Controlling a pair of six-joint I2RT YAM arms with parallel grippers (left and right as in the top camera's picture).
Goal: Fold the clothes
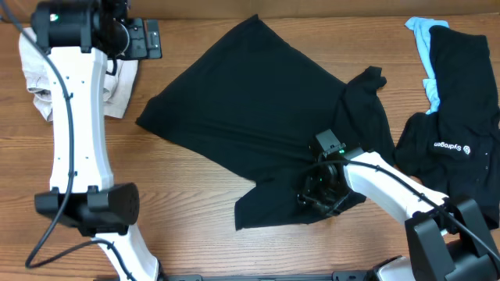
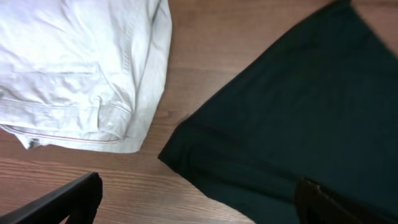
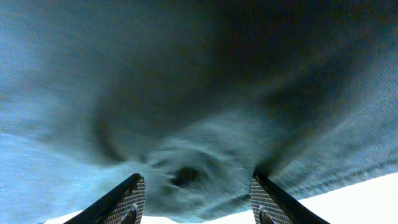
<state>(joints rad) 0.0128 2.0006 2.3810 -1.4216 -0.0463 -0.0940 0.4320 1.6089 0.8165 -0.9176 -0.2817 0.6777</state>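
A plain black T-shirt (image 1: 258, 117) lies spread and crumpled across the middle of the table. My right gripper (image 1: 320, 191) is down on its lower right part. In the right wrist view the fingers (image 3: 199, 199) stand wide apart, with bunched black fabric (image 3: 186, 124) pressed between and in front of them. My left gripper (image 1: 144, 39) is at the back left, open and empty. In the left wrist view its left finger hovers above bare wood, its right finger above the black shirt (image 2: 298, 124). A black shirt with white logo text (image 1: 461, 133) and a light-blue piece (image 1: 426, 39) lie at the right.
A pale beige folded garment (image 1: 117, 86) lies at the back left beside the left arm, and it also shows in the left wrist view (image 2: 81, 68). The wooden table (image 1: 187, 195) shows bare at the front left. The right arm's base stands at the front right.
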